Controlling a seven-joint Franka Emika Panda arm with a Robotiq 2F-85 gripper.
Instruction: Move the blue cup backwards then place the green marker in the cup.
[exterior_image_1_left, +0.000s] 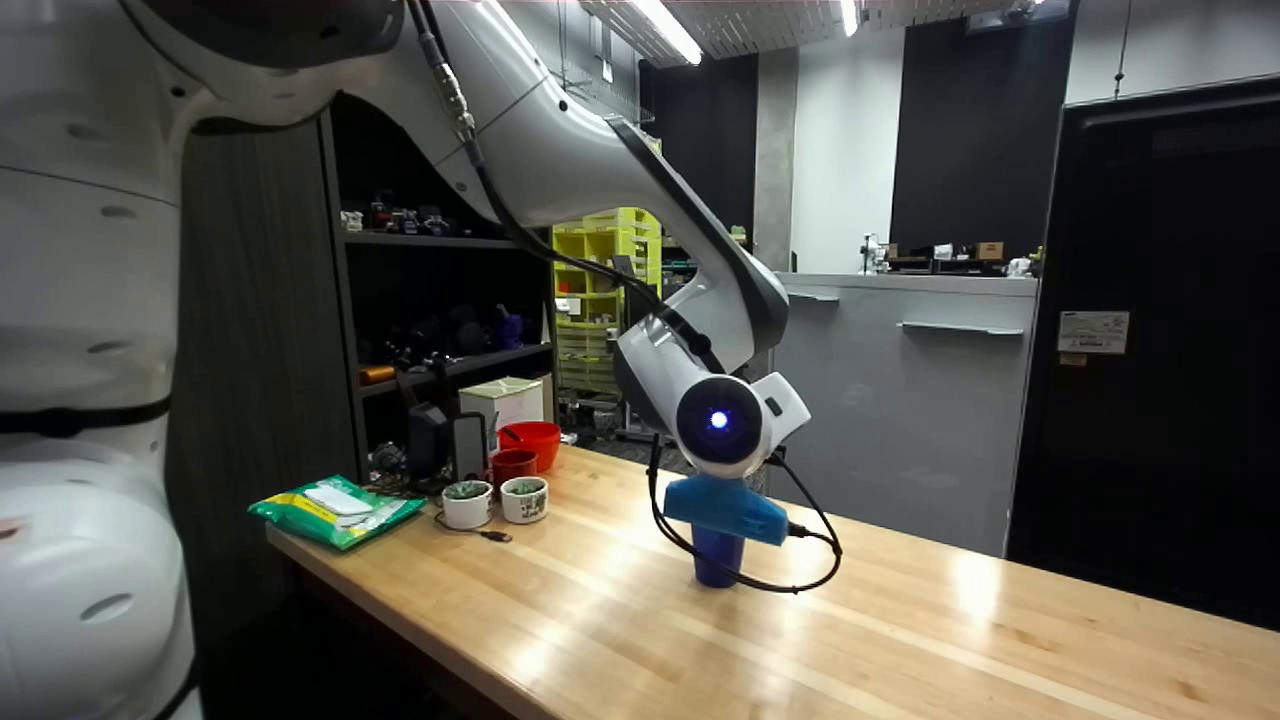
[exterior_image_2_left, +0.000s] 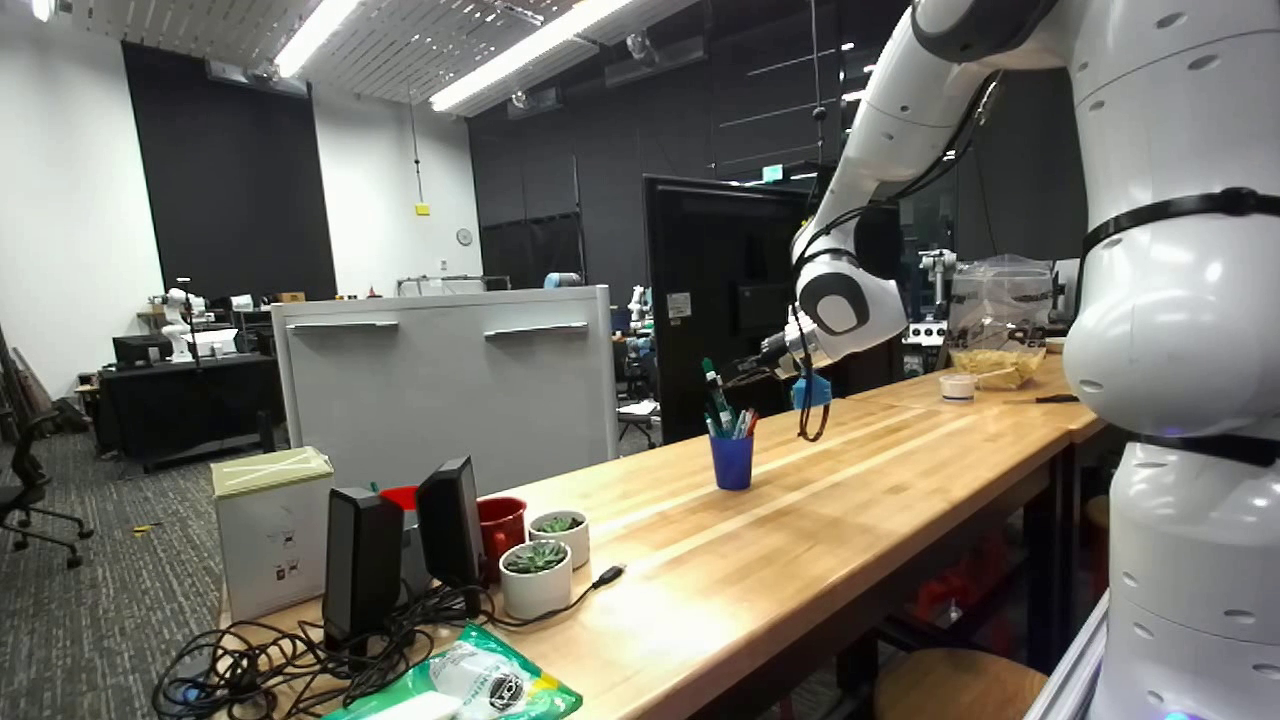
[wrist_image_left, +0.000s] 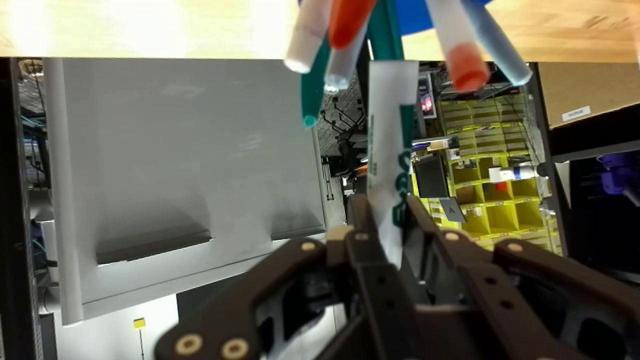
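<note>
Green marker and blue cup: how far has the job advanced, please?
Looks done: the tool appears closed on the green marker. In hand: it is held over or partly inside the blue cup; I cannot tell which. Left: probably settling it, then opening the tool. Whether the cup was moved backwards, these views cannot confirm.

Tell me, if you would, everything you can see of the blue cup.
The blue cup is dark, opaque and plastic-looking, narrowing towards its base; no handle shows. It stands upright on the wooden table, with white, green and orange pens and markers sticking up past its rim. The green marker, held in the end effector, reaches down to its mouth; any contact inside is hidden.
</note>
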